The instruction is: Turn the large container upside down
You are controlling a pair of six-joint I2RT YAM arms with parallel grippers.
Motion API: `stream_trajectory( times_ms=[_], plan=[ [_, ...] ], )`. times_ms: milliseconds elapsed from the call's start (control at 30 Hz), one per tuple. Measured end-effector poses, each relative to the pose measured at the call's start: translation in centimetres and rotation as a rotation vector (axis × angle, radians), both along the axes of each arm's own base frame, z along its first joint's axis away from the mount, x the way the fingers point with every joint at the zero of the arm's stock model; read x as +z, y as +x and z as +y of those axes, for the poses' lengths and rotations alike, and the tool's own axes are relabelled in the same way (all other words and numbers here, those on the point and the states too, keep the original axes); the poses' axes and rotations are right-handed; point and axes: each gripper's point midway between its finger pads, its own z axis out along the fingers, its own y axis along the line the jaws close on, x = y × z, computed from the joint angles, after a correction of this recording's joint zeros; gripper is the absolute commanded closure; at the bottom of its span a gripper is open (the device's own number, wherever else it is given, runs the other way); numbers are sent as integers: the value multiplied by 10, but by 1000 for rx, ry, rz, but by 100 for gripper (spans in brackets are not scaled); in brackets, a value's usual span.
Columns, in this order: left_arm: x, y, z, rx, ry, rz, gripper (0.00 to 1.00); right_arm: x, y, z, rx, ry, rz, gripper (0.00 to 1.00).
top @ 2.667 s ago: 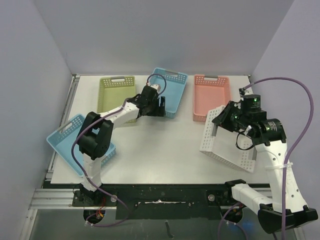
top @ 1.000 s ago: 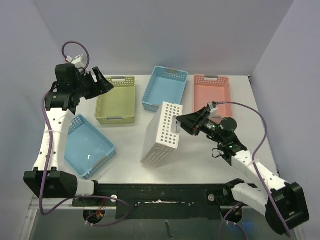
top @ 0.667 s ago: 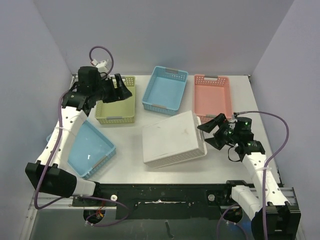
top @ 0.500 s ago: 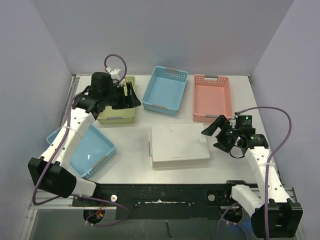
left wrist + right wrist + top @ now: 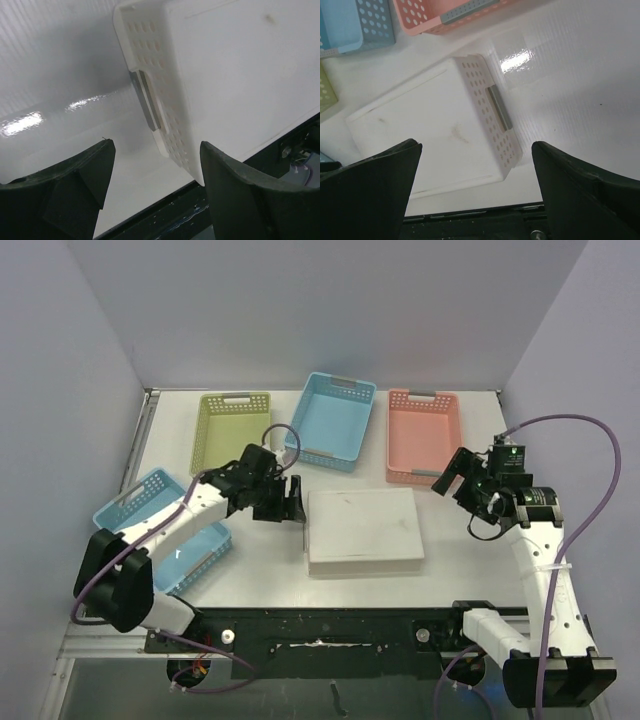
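Fingers on both arms stand wide apart, and neither pair holds anything. My left fingers (image 5: pixel 75 185) hang low over the bench (image 5: pixel 255 560), just beside the left short end of the large white container (image 5: pixel 362 530). In the left wrist view that end's perforated wall and its grey handle (image 5: pixel 147 102) sit toward the right fingertip, with a clear gap only beside the left one. My right fingers (image 5: pixel 365 190) are raised above the bench off the container's right end. They are apart from it, and from above they sit near the pink basket's near right corner. The right wrist view looks down past them onto the container.

The container lies upside down, with its flat solid base facing up and its rim on the bench. It sits about midway along the near edge, with its long sides parallel to that edge.

Along the far edge stand a green basket (image 5: pixel 232 430), a blue basket (image 5: pixel 330 422) and a pink basket (image 5: pixel 425 435), all open side up. A second blue basket (image 5: pixel 160 530) sits skewed at the left edge, partly under my left arm.
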Motion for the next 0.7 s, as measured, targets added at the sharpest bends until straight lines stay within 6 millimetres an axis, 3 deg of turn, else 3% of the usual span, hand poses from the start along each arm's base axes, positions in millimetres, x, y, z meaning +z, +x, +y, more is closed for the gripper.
stream_trajectory(
  times_ms=[133,200,400,567,633,700],
  plan=[
    [-29,-16,-23,-32,-17,63,30,15,7,-9,-12,-51,-32,0],
    [-33,-23,-51,-87,-50,60,30,22,9,-13,-22,-73,-52,1],
    [-37,-41,-176,-331,-143,40,30,33,11,-20,-48,-101,-72,1],
    [-14,-60,-274,-517,-287,11,30,46,16,-16,-50,-74,-123,1],
    [2,-71,-295,-580,-349,-6,30,48,15,-15,-48,-69,-129,2],
    [18,-86,-298,-632,-400,-6,30,48,15,-15,-49,-70,-129,2]
  ],
)
